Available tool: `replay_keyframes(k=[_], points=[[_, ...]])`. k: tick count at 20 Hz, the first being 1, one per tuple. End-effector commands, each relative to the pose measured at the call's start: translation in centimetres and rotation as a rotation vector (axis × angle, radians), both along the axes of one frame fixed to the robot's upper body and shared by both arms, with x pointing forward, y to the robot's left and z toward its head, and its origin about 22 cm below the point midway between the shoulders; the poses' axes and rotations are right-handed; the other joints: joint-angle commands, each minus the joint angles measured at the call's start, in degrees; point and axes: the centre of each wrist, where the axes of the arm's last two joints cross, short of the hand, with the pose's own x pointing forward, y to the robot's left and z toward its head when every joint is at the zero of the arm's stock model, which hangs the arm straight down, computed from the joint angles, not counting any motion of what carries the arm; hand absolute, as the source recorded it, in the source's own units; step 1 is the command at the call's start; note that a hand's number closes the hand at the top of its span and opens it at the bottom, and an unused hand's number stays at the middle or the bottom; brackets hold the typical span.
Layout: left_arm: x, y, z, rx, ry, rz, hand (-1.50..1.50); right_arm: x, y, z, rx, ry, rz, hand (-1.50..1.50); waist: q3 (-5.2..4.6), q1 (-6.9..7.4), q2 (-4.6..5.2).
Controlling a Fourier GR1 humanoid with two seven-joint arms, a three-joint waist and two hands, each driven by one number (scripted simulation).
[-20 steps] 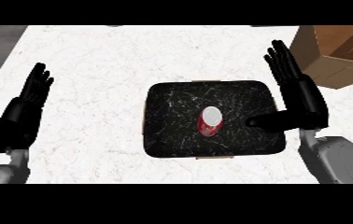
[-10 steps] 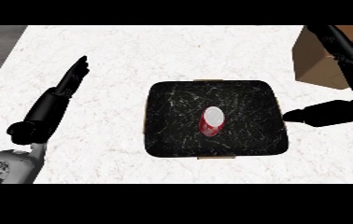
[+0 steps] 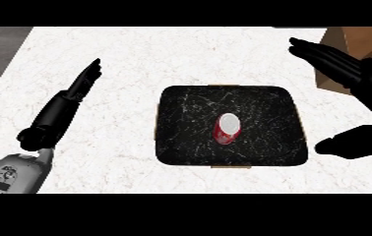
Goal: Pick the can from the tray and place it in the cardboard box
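Right hand (image 3: pixel 335 64) spread over white counter (image 3: pixel 181 53).

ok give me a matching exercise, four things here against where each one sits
Things:
1. can
2. tray
3. cardboard box
4. left hand

Places:
a. top right corner of the view, at the counter's edge
b. on the black tray, near its middle
c. over bare counter, left of the tray
d. on the white counter, a little right of centre

Pairs: 1-b, 2-d, 3-a, 4-c
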Motion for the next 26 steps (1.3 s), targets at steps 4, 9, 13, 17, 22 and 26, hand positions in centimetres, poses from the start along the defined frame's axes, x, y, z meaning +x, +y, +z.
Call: replay_keyframes(k=[4,9,13,17,22,26], points=[[-0.2,0.1,0.2,-0.001,0.001,-0.018,0.00,-2.6,5.8,1.8,-0.317,0.084,0.015,-1.50,-0.06,1.07,-0.05],[0.0,-1.0,-1.2,-0.003,0.017,-0.038,0.00,-2.9,9.9,1.0,-0.442,0.092,-0.013,-1.50,0.01,1.15,0.19],[1.1,-0.1,-0.6,0.003,0.005,-0.014,0.00,-4.4,12.6,0.0,-0.518,0.172,-0.038,-1.50,0.02,0.60,0.12],[0.3,-1.2,-1.6,0.001,0.009,-0.015,0.00,-5.4,15.5,0.5,-0.518,0.198,-0.066,-1.50,0.04,0.48,-0.02],[1.4,0.5,0.9,-0.001,0.006,-0.012,0.00,-6.0,17.5,-3.1,-0.530,0.245,-0.072,-1.50,0.11,0.32,0.01],[1.1,-0.3,0.8,0.003,0.007,-0.019,0.00,-4.3,16.5,-3.2,-0.593,0.198,-0.125,-1.50,0.14,0.33,0.05]])
